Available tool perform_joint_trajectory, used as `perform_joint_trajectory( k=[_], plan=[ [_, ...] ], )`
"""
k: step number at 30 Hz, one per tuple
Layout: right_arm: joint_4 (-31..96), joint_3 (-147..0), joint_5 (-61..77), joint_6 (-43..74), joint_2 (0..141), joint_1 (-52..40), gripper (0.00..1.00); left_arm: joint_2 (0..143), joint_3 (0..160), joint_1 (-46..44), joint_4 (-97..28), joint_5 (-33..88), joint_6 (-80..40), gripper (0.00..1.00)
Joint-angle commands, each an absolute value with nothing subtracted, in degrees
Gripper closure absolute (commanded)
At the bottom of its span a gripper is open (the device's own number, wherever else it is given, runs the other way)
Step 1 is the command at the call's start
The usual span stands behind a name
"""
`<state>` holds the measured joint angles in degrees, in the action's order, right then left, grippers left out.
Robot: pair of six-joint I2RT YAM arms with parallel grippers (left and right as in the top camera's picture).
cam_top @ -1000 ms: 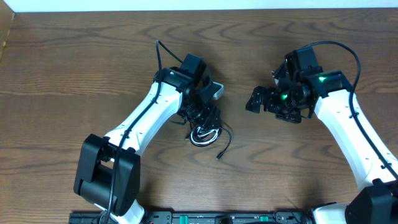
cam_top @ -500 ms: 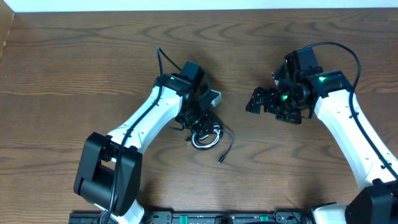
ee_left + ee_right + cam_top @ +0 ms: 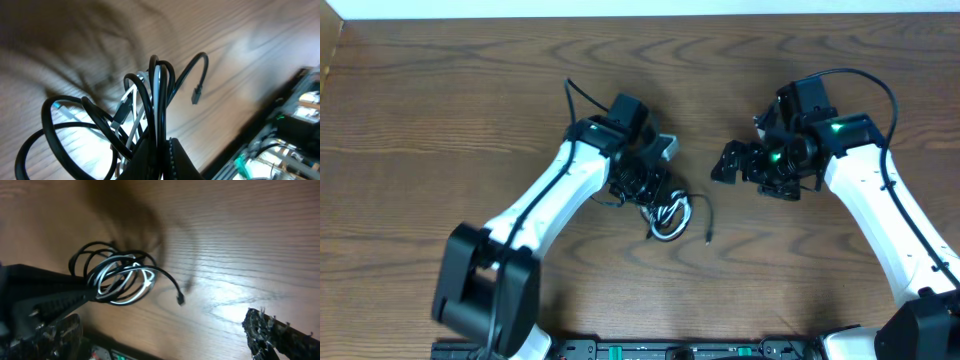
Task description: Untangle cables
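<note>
Black and white cables [image 3: 669,214] in one tangled bundle near table [image 3: 440,90] middle. Left gripper [image 3: 653,192] clamped on bundle. Right gripper [image 3: 728,163] spread wide, empty, well apart from bundle.

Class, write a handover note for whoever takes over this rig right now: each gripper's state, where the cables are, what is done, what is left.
Left gripper: shut on the cable bundle, which seems to be held just above the table.
Right gripper: open, empty, beside the bundle, not touching it.
Cables: black and white cords in one looped clump; one black plug end hangs free.
Done: bundle grasped.
Left: no cord separated yet; pull each one free.
</note>
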<state>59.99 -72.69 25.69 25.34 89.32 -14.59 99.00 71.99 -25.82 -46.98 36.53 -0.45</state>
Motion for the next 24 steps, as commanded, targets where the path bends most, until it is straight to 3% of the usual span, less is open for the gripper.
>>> perform_joint_trajectory(
  k=[1,12,13,14,16,20,22,24],
  plan=[
    [59.7,-73.3,29.4,24.6,89.1,-16.8,0.01,91.7,74.4,-25.0,-44.7,41.4,-6.9,0.93],
    [53.4,-73.3,29.1,26.2,89.1,-22.6,0.01,82.0,74.4,-24.9,-42.5,41.4,-12.5,0.93],
    [52.5,-73.3,29.1,26.6,89.1,-22.9,0.05,82.0,74.4,-24.9,-42.6,41.4,-13.7,0.93],
    [52.2,-73.3,29.1,26.8,89.1,-23.0,0.12,82.0,74.4,-24.9,-42.6,41.4,-14.5,0.93],
    [51.6,-73.3,29.0,26.7,89.1,-23.1,0.41,82.0,74.4,-24.9,-42.8,41.6,-17.2,0.93],
    [52.3,-73.3,27.0,26.7,89.1,-23.1,0.87,82.0,74.4,-24.9,-42.7,42.6,-17.7,0.92],
    [53.0,-73.3,26.1,26.8,89.1,-23.1,0.99,82.0,74.4,-24.8,-42.8,40.8,-18.0,0.92],
    [53.9,-73.3,24.5,26.8,89.1,-23.0,0.98,82.0,74.4,-24.4,-43.8,36.3,-20.1,0.92]
  ],
)
